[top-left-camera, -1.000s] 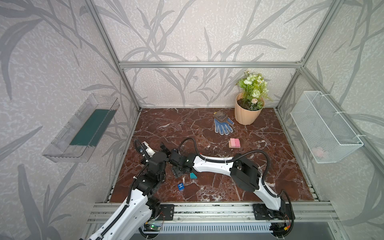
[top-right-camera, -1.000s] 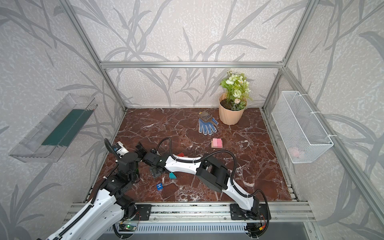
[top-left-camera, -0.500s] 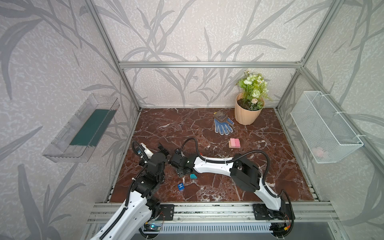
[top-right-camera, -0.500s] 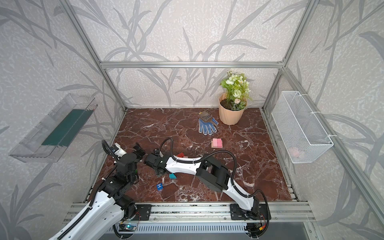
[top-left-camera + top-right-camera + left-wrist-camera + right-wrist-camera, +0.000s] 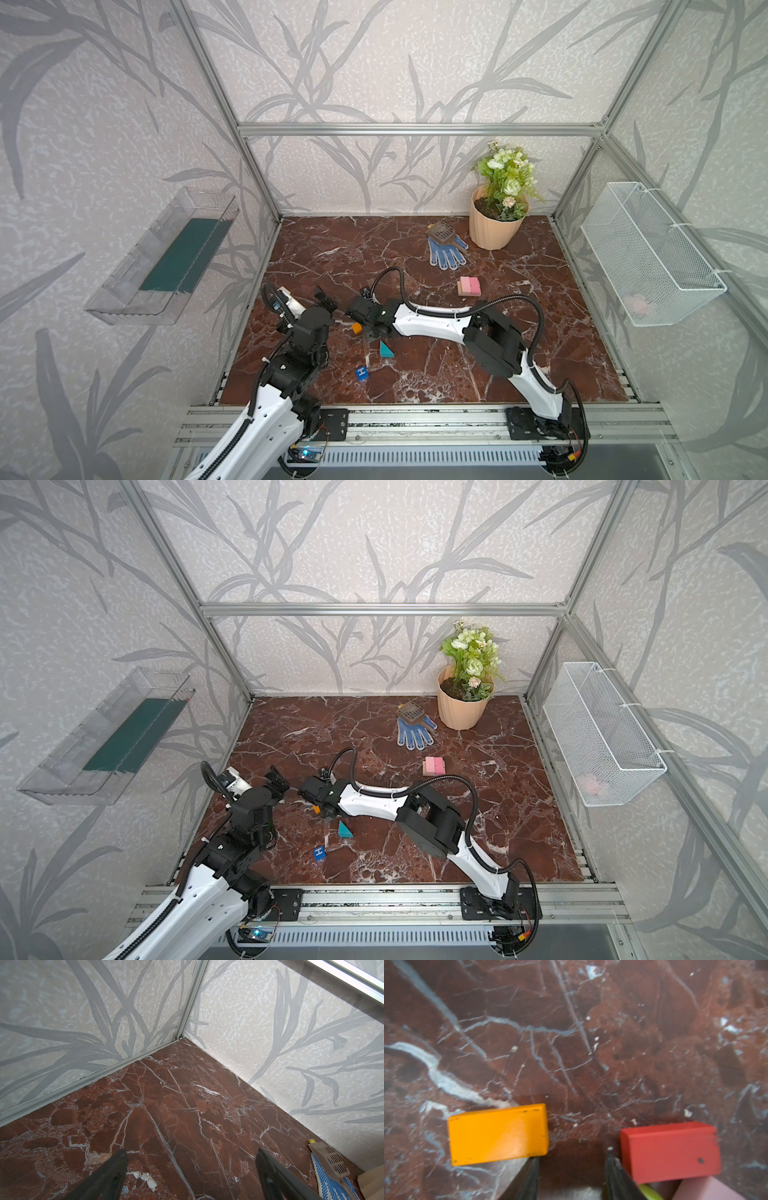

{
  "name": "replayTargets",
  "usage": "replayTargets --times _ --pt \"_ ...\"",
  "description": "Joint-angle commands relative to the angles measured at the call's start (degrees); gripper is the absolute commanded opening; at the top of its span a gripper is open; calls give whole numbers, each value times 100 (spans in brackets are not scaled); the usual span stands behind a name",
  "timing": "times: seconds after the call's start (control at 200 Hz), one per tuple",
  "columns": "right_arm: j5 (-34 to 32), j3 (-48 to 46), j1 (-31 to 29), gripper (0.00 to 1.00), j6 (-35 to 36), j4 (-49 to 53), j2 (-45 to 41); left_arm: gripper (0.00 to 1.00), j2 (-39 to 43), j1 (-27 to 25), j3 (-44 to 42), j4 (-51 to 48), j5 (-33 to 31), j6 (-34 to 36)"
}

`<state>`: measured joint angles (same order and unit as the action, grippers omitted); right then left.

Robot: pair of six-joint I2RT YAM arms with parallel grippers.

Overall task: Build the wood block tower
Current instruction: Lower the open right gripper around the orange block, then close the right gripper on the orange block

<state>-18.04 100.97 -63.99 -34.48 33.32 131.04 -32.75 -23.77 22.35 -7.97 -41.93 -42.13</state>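
— When you look down from up high, where are the wood blocks?

— Some lie on the red-brown floor (image 5: 415,266) near the front. The orange block (image 5: 356,328) is right by the tip of the right arm (image 5: 428,324). The teal wedge (image 5: 385,350) lies a bit nearer the front. The blue "H" cube (image 5: 362,372) is nearer again. These three do not touch each other.

— And the tower?

— It is only a start. Some pink blocks (image 5: 471,286) sit side by side, with tan wood showing at their edge. They are on the far side of the right arm, between it and the blue glove (image 5: 446,254). The peach flowerpot (image 5: 494,232) stands in the far corner.

— What about the right gripper (image 5: 573,1164)?

— It points down at the floor. Its fingers are partly apart, and I see only floor between them, so it holds nothing. The orange block is just beside one finger. The red block (image 5: 670,1151) is just beside the other. A bit of a lime block (image 5: 650,1192) and a pink block (image 5: 708,1190) peek out next to the red one. That picture is blurry.

— And the left gripper (image 5: 191,1152)?

— Its fingers are spread very wide, with nothing in them. It hangs over bare floor and points toward the far left corner.
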Motion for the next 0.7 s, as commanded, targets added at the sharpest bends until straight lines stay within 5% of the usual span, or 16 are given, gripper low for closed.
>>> replayTargets --times 0.0,0.29,0.695 --pt "-9 -105 102 49 69 258 17 97 45 25 -15 -74 -175 -138" --pt "504 -651 -157 74 750 -770 -333 97 28 30 -25 -54 -174 -129" --pt "398 -332 -325 91 1013 -606 -142 97 32 30 -45 -22 -147 -111"
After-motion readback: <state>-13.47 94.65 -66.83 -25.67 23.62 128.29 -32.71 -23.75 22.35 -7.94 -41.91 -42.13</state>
